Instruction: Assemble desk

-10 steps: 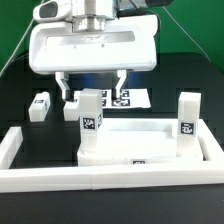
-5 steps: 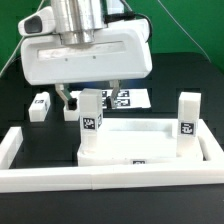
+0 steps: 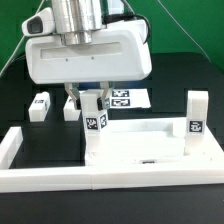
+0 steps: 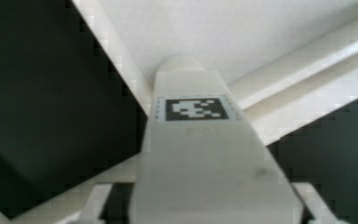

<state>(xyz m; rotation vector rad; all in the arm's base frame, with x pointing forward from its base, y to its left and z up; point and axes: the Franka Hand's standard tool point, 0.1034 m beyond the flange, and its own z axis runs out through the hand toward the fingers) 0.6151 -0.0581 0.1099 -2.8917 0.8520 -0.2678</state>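
Observation:
The white tabletop (image 3: 150, 148) lies inside the border frame with two white tagged legs standing on it, one on the exterior view's left (image 3: 95, 128) and one on the right (image 3: 197, 116). My gripper (image 3: 91, 98) hangs straight above the left leg, its fingers (image 3: 79, 98) down on either side of the leg's top. In the wrist view that leg (image 4: 197, 140) fills the middle. The gripper (image 4: 204, 203) has its fingertips (image 4: 105, 200) hugging both flanks, shut on the leg. The tabletop's rim (image 4: 291, 55) runs behind it.
The long white border frame (image 3: 20, 160) encloses the tabletop in front and at the sides. Two loose legs (image 3: 40, 105) (image 3: 71, 106) lie on the black table behind it, at the exterior view's left. The marker board (image 3: 130, 98) lies beyond, partly hidden by my hand.
My hand has come down over the left leg and its fingers have closed in on it. The tabletop and both legs have shifted slightly toward the exterior view's right.

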